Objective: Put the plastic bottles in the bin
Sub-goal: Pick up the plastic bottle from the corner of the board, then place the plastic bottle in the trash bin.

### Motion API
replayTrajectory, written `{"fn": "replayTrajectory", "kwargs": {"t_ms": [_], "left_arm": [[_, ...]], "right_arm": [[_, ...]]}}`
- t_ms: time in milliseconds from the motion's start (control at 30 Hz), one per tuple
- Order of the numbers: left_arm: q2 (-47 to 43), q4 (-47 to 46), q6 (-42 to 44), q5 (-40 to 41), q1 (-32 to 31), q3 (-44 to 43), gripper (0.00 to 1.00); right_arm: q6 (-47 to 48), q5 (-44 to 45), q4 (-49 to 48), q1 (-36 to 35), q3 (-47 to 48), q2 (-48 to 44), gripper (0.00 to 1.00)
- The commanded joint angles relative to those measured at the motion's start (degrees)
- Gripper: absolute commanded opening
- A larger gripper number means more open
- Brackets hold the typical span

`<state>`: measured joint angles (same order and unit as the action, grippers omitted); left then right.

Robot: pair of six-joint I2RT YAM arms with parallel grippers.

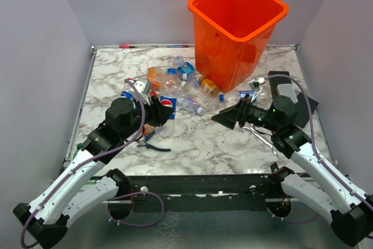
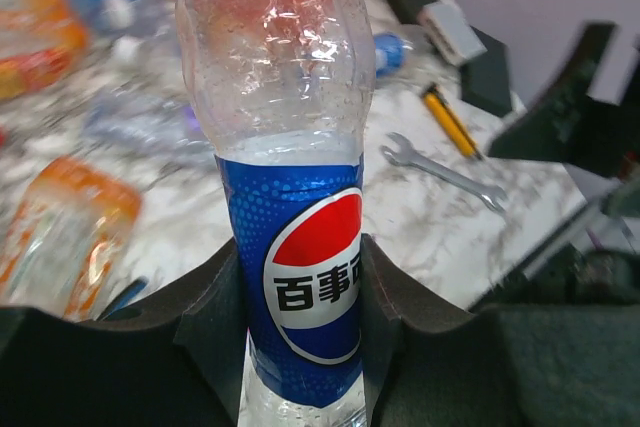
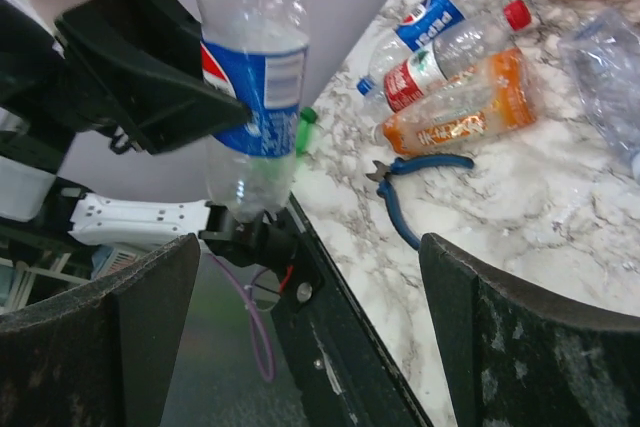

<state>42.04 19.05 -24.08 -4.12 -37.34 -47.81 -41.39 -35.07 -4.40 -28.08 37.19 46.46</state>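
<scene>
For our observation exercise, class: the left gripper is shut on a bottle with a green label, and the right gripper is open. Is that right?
One detail is wrong: the label is blue, not green. The left wrist view shows the left gripper shut on a bottle with a blue label, and the right gripper is open.

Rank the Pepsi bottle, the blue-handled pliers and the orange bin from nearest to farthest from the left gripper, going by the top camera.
1. Pepsi bottle: clamped between the fingers of the left gripper itself.
2. blue-handled pliers: lying on the table just on the near side of that gripper.
3. orange bin: at the far edge, off to the right.
</scene>
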Motion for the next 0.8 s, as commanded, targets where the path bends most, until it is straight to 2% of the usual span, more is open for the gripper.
{"fn": "replayTrajectory", "kwargs": {"t_ms": [0, 67, 167, 300, 400, 633, 767], "left_arm": [[0.2, -16.2, 8.5, -23.7, 0.0, 2.0, 0.27], [-0.3, -23.3, 7.1, -26.8, 0.0, 4.2, 0.27], [-0.6, -29.6, 5.5, -29.1, 0.0, 6.1, 0.27], [-0.3, -33.0, 4.5, -29.6, 0.0, 6.6, 0.26], [0.1, -33.4, 3.9, -29.7, 0.0, 6.5, 0.26], [0.3, -34.3, 3.2, -29.3, 0.0, 7.0, 0.26], [0.5, -35.6, 2.4, -28.8, -0.1, 7.6, 0.26]], "right_arm": [[-2.1, -3.5, -5.3, -1.0, 5.7, 1.1, 0.94], [-0.1, -1.4, -4.7, -3.9, 9.3, 2.6, 0.94], [4.0, 9.8, -0.8, -10.0, 14.6, 4.3, 0.94], [0.0, 16.1, -9.2, -10.6, 12.6, 5.1, 0.94], [-2.0, 15.3, -14.5, -10.8, 13.8, 8.3, 0.94], [-1.9, 13.7, -17.8, -13.9, 19.3, 16.8, 0.94], [-2.1, 9.8, -18.6, -16.6, 22.7, 22.3, 0.93]]}}
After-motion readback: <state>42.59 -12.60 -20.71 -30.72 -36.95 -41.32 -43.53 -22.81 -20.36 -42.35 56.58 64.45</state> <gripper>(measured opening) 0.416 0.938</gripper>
